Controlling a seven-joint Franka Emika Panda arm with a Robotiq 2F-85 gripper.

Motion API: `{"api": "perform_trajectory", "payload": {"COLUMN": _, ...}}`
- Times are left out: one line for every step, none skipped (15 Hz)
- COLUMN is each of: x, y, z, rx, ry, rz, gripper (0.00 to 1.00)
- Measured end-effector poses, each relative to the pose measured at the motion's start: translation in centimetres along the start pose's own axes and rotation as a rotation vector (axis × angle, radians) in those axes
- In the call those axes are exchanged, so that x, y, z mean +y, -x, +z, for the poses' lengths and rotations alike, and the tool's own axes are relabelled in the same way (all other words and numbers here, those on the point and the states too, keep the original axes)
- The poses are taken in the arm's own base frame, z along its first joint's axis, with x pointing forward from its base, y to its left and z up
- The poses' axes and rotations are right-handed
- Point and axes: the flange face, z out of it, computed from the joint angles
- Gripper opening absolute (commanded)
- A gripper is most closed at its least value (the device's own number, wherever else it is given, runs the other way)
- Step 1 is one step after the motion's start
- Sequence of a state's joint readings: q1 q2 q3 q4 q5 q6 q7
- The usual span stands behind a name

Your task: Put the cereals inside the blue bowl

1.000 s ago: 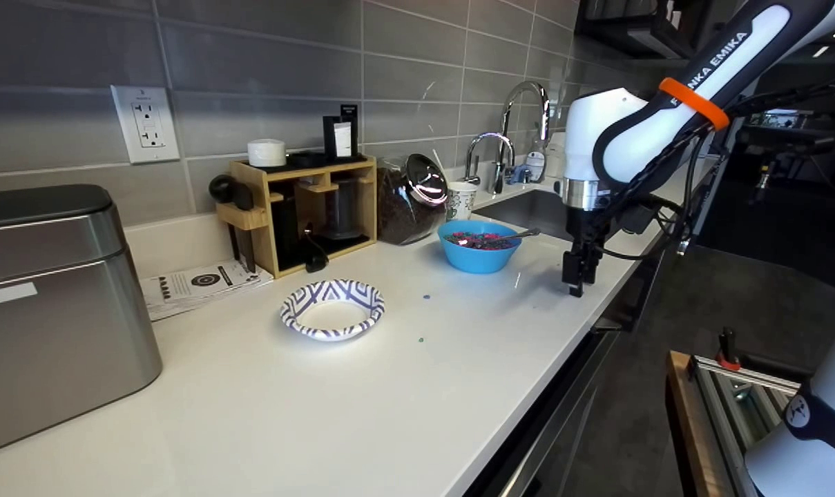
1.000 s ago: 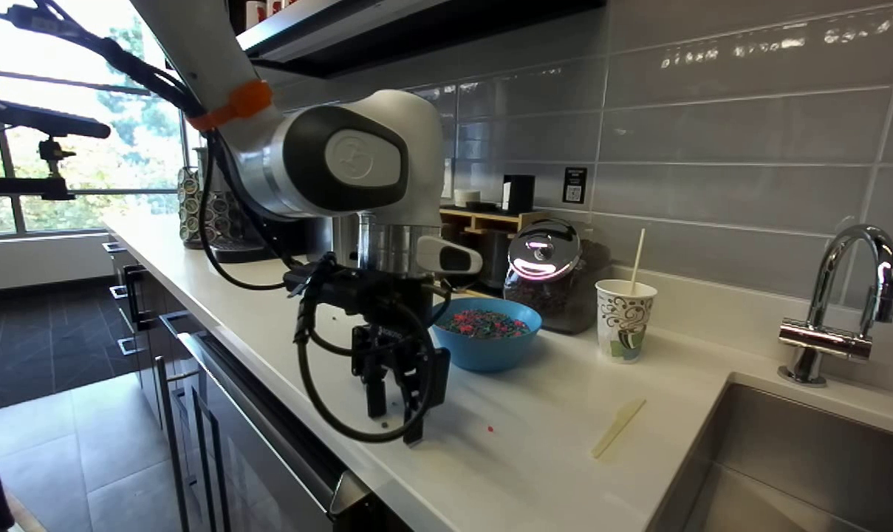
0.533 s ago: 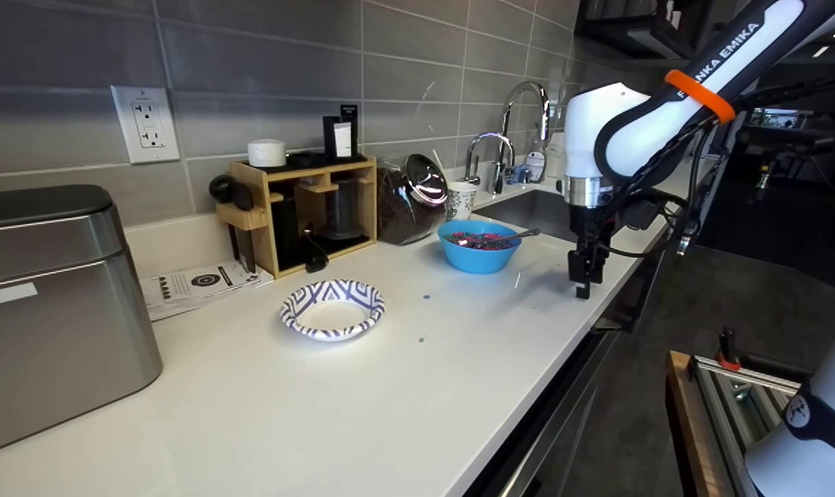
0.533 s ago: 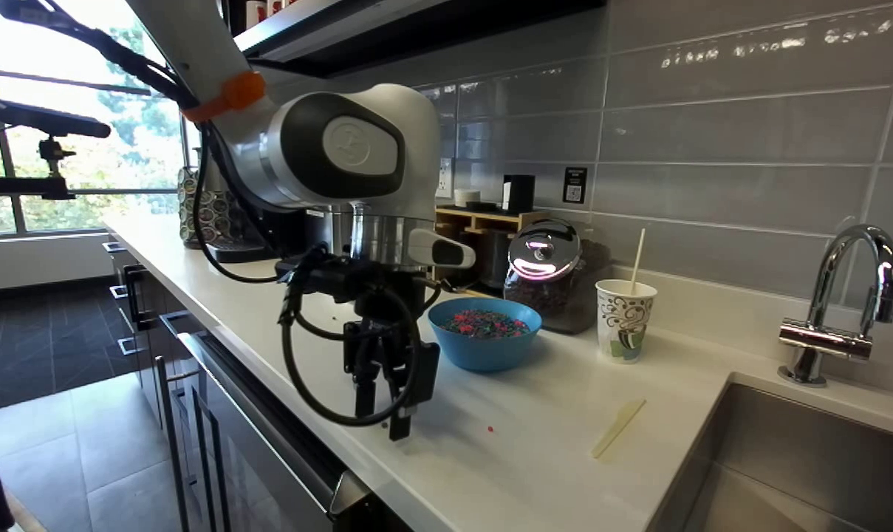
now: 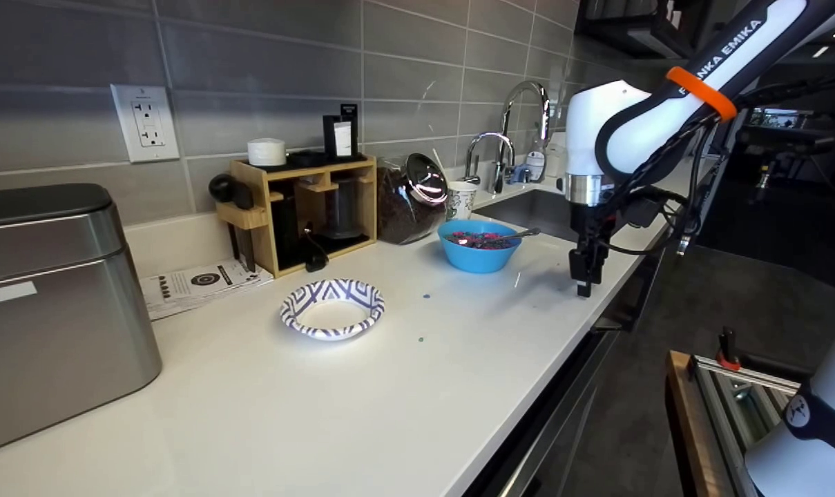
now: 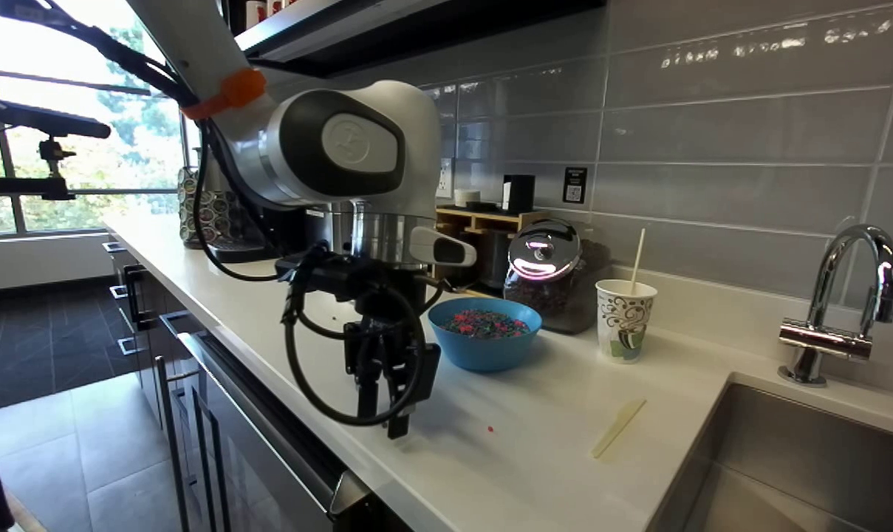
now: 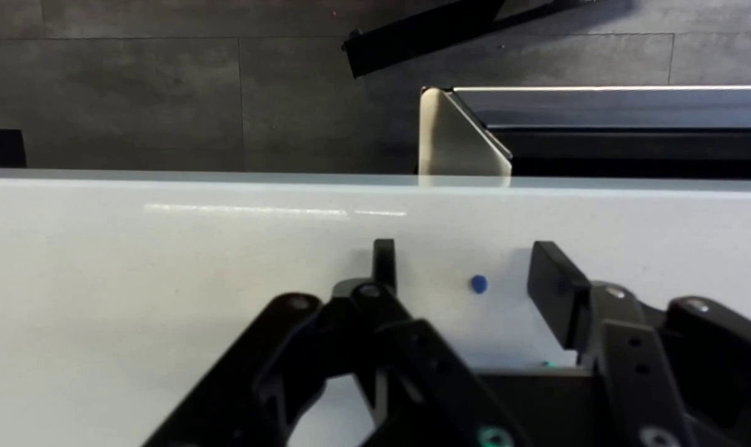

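picking up the blue piece (image 7: 478,284): likely the step in hand, with the grasp not yet made.
gripper (image 7: 462,267): fingers (image 7: 552,279) stood well apart with nothing held; in the wrist view the blue piece lay in their gap, nearer the finger at three o'clock.
counter (image 7: 71,261): close under the fingers, but whether touching could not be told.
next move: seemed to call for low fingers closing squarely, since so small a piece could have slid or popped away.
green piece (image 7: 546,364): partly hidden at five o'clock from the blue piece, beside a finger that might have nudged it.
blue bowl (image 5: 478,262): at ten o'clock from the gripper in an exterior view, many cereals (image 5: 464,241) inside.
spoon (image 5: 524,235): jutted over the bowl's rim at three o'clock there, probably best cleared by a high carry.
front edge (image 7: 257,179): near the gripper at twelve o'clock in the wrist view, floor (image 7: 164,99) beyond; drifting that way looked risky.
room: judged widest away from that edge, at six o'clock.
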State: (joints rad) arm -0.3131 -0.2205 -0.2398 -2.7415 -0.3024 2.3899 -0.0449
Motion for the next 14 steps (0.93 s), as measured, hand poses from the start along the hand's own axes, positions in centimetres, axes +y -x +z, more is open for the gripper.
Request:
{"api": "perform_trajectory", "payload": {"x": 0.03, "y": 0.01, "z": 0.01, "rx": 0.0, "ry": -0.002, "rz": -0.007, "gripper": 0.58}}
{"api": "perform_trajectory", "payload": {"x": 0.06, "y": 0.02, "z": 0.02, "rx": 0.0, "ry": -0.004, "rz": -0.017, "gripper": 0.56}}
{"api": "perform_trajectory", "payload": {"x": 0.1, "y": 0.03, "z": 0.03, "rx": 0.0, "ry": -0.005, "rz": -0.026, "gripper": 0.56}}
{"api": "perform_trajectory", "payload": {"x": 0.14, "y": 0.04, "z": 0.05, "rx": 0.0, "ry": -0.007, "rz": -0.034, "gripper": 0.55}}
{"api": "perform_trajectory", "payload": {"x": 0.19, "y": 0.06, "z": 0.09, "rx": -0.001, "ry": -0.011, "rz": -0.043, "gripper": 0.56}}
{"api": "perform_trajectory", "payload": {"x": 0.23, "y": 0.07, "z": 0.11, "rx": -0.001, "ry": -0.013, "rz": -0.05, "gripper": 0.53}}
{"api": "perform_trajectory", "payload": {"x": 0.26, "y": 0.08, "z": 0.13, "rx": -0.001, "ry": -0.017, "rz": -0.059, "gripper": 0.54}}
{"api": "perform_trajectory", "payload": {"x": 0.29, "y": 0.08, "z": 0.13, "rx": 0.0, "ry": -0.02, "rz": -0.069, "gripper": 0.53}}
{"api": "perform_trajectory", "payload": {"x": 0.31, "y": 0.09, "z": 0.14, "rx": 0.0, "ry": -0.024, "rz": -0.077, "gripper": 0.51}}
{"api": "perform_trajectory", "payload": {"x": 0.34, "y": 0.1, "z": 0.15, "rx": 0.001, "ry": -0.029, "rz": -0.085, "gripper": 0.5}}
{"api": "perform_trajectory", "payload": {"x": 0.36, "y": 0.11, "z": 0.16, "rx": 0.001, "ry": -0.033, "rz": -0.093, "gripper": 0.49}}
{"api": "perform_trajectory", "payload": {"x": 0.39, "y": 0.12, "z": 0.19, "rx": 0.002, "ry": -0.038, "rz": -0.1, "gripper": 0.47}}
{"api": "perform_trajectory", "payload": {"x": 0.41, "y": 0.13, "z": 0.23, "rx": 0.001, "ry": -0.042, "rz": -0.109, "gripper": 0.47}}
{"api": "perform_trajectory", "payload": {"x": 0.43, "y": 0.14, "z": 0.27, "rx": 0.001, "ry": -0.046, "rz": -0.117, "gripper": 0.45}}
